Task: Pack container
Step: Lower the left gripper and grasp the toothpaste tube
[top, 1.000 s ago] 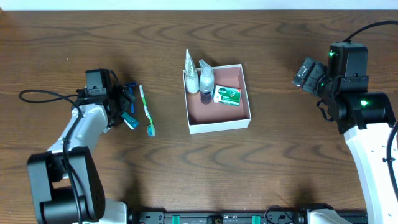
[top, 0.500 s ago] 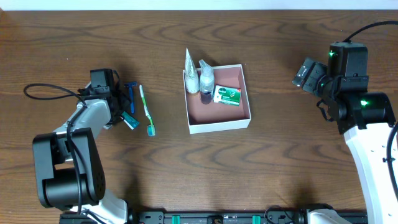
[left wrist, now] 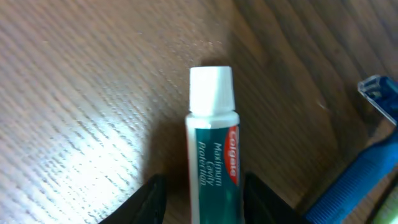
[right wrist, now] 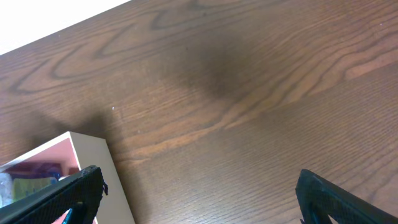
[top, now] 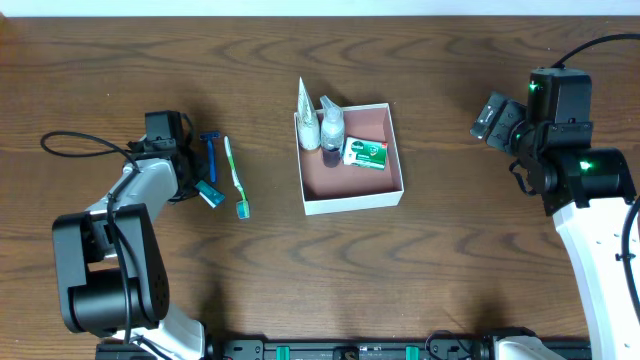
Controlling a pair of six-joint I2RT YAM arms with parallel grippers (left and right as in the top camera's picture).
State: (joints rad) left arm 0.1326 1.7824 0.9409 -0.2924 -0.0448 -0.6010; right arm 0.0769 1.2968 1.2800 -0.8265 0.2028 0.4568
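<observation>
Left fingers (left wrist: 149, 205) straddle the toothpaste tube (left wrist: 213, 143), unclamped (probably lining up a grab for the container (top: 355, 203)); right fingers (right wrist: 68, 193) wide, idle.

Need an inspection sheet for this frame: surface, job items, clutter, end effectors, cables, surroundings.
Surface: wood-grain table, no spills seen.
Job's things: container at centre holds two bottles and a green-and-white packet; toothpaste tube, razor and toothbrush lie on the table to its left.
Clutter: nothing seen.
End effectors: left end effector open, fingers either side of the toothpaste tube; right end effector open, empty.
Cables: black cable loops over the table by the left arm; second cable trails from the right arm.
Surroundings: white strip beyond the table's far edge.
</observation>
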